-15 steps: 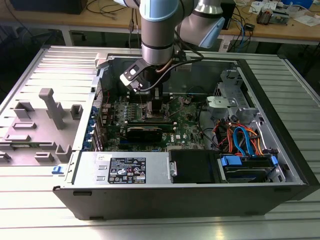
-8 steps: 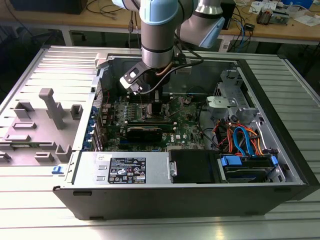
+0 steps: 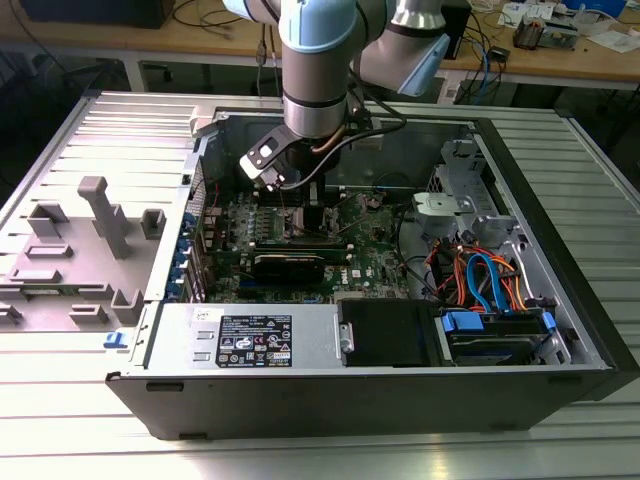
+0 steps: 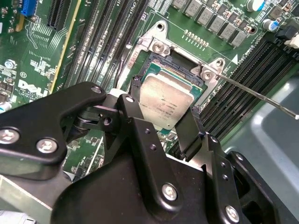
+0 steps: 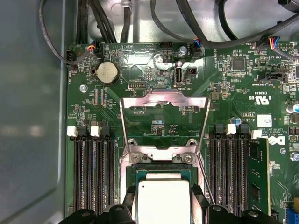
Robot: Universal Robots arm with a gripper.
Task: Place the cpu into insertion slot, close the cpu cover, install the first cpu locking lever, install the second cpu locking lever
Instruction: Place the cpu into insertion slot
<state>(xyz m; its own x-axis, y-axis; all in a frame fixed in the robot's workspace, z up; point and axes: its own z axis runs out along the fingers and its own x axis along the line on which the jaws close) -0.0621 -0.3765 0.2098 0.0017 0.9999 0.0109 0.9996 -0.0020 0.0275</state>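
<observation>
cpu over insertion slot

The cpu has a dull, brushed silver-grey metal top, while the cpu cover is thin bare metal with a brighter sheen. The gripper looks matt black, studded with shiny screw heads. The motherboard is lacquered green with a slight gloss, and its coin cell is polished metal. The locking lever is bright wire. The computer case is dark, matt painted metal, standing on a ribbed, satiny aluminium table
</observation>
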